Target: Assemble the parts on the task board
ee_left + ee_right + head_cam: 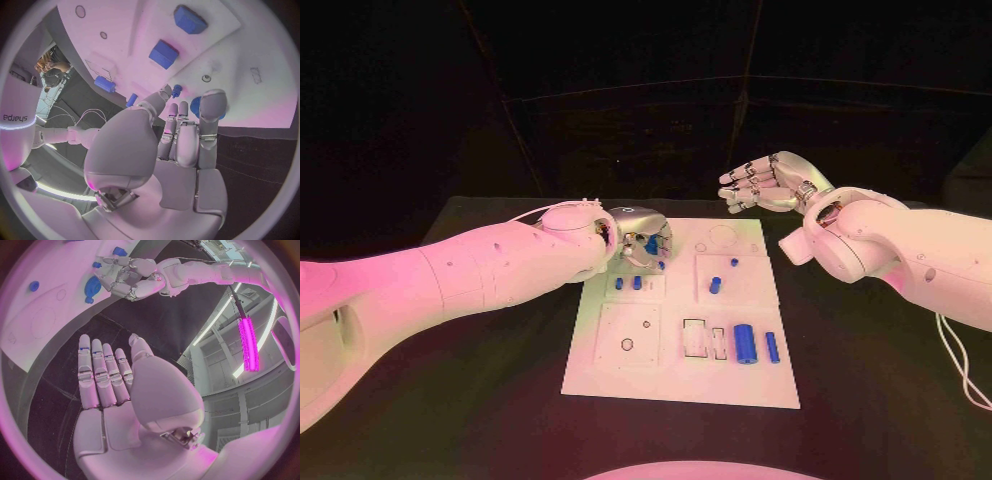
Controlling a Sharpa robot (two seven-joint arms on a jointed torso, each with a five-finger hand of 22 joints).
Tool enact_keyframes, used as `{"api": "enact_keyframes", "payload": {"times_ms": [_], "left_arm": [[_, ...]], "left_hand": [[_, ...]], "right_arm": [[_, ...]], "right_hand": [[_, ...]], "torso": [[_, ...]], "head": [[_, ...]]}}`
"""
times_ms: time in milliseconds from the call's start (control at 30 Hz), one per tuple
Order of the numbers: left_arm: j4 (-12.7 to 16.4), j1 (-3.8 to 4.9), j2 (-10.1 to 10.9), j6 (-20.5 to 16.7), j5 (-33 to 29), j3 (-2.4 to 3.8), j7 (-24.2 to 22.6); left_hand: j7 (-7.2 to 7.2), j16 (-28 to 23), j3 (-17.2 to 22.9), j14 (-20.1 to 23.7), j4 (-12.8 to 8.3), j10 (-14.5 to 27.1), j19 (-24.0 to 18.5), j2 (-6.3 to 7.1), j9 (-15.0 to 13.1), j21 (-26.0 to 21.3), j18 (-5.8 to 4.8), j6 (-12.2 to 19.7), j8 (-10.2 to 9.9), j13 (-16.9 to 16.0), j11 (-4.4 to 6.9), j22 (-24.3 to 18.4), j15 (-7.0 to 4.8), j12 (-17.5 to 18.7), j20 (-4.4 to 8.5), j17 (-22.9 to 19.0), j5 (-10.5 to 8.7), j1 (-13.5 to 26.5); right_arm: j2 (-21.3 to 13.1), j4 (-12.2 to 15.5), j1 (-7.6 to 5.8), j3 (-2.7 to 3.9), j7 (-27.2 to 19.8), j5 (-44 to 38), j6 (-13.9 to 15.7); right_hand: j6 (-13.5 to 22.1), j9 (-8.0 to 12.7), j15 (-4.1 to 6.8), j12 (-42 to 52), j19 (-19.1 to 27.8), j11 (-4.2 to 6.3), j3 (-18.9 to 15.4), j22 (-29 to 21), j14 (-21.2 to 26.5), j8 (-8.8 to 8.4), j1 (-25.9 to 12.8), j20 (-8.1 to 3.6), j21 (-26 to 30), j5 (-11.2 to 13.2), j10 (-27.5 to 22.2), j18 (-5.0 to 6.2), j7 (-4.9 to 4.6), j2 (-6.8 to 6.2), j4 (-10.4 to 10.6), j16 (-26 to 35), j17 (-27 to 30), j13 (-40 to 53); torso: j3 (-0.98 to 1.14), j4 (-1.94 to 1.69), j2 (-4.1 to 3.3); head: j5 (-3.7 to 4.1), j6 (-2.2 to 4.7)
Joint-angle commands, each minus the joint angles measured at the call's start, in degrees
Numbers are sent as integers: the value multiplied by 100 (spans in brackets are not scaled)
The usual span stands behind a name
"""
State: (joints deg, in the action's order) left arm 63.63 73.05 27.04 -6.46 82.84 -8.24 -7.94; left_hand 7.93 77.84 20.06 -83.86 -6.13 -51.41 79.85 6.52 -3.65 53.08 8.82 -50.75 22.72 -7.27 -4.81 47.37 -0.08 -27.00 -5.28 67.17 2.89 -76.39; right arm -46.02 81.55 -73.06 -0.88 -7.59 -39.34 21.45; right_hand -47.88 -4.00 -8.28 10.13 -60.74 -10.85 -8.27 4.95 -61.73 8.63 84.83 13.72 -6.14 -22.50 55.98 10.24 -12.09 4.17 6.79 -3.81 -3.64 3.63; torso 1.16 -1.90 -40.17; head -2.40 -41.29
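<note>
We judged assembly barely begun: several small blue plastic parts lay loose on the flat white task board. Our left hand, over its far edge, reached for one blue piece; our right hand hovered beyond, fingers released.

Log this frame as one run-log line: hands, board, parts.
left hand: over task board far edge, fingers at blue part | right hand: open, off board | other blue parts on board

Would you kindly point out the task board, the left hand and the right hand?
task board [733,385], head view, bare near corner.
left hand [642,238], head view, middle of the hand.
right hand [764,183], head view, its palm.
</note>
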Motion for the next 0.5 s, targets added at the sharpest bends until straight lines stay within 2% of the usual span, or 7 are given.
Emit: {"api": "enact_keyframes", "payload": {"times_ms": [33,100,267,367,500], "left_arm": [[-27,5,-36,172,299,3,150],[-58,5,-66,233,340,4,239],[-153,5,-134,413,380,4,319],[-190,6,-172,488,390,5,325],[-215,6,-208,591,396,5,362]], "left_hand": [[7,42,39,-95,-27,-61,71,-62,-3,64,-59,-46,-50,29,-6,66,-16,45,4,12,-14,3],[4,45,53,-101,-32,-73,82,-76,-3,78,-62,-60,-68,45,-5,80,-17,59,7,14,-14,3],[1,48,114,-113,-39,-121,104,-140,-5,110,-70,-126,-121,101,-2,116,-22,106,14,4,-14,9],[0,51,129,-119,-44,-155,118,-147,-5,146,-78,-149,-143,120,2,157,-24,117,17,4,-15,18],[3,-28,132,-94,-56,-175,161,-127,-2,277,-106,-154,-188,150,2,307,-27,144,22,-163,-15,40]], "right_arm": [[4,5,-13,4,-64,-23,-25],[2,7,-13,4,-62,-26,-28],[-5,12,-13,4,-52,-28,-53],[1,11,-13,4,-48,-29,-67],[14,12,-13,5,-68,-29,-62]], "right_hand": [[42,0,3,-28,-17,-13,11,-6,36,-22,2,11,23,-12,-40,9,-242,-3,-31,23,8,-7],[42,0,3,-28,-17,-13,11,-6,36,-22,2,11,23,-12,-40,9,-242,-3,-31,23,8,-7],[41,-1,2,-28,-20,-15,20,-12,40,-21,-22,13,32,-23,-42,9,-245,6,-25,21,7,-7],[41,-1,2,-28,-20,-15,20,-12,40,-21,-22,13,32,-23,-42,9,-245,6,-25,21,7,-7],[41,-1,2,-28,-20,-15,20,-12,40,-21,-22,13,32,-23,-42,9,-245,6,-25,21,7,-7]], "torso": [[-5,5,-2],[2,2,5],[-3,-17,5],[7,-12,8],[-2,0,6]], "head": [[2,-3],[0,-10],[9,-12],[-3,1],[5,2]]}}
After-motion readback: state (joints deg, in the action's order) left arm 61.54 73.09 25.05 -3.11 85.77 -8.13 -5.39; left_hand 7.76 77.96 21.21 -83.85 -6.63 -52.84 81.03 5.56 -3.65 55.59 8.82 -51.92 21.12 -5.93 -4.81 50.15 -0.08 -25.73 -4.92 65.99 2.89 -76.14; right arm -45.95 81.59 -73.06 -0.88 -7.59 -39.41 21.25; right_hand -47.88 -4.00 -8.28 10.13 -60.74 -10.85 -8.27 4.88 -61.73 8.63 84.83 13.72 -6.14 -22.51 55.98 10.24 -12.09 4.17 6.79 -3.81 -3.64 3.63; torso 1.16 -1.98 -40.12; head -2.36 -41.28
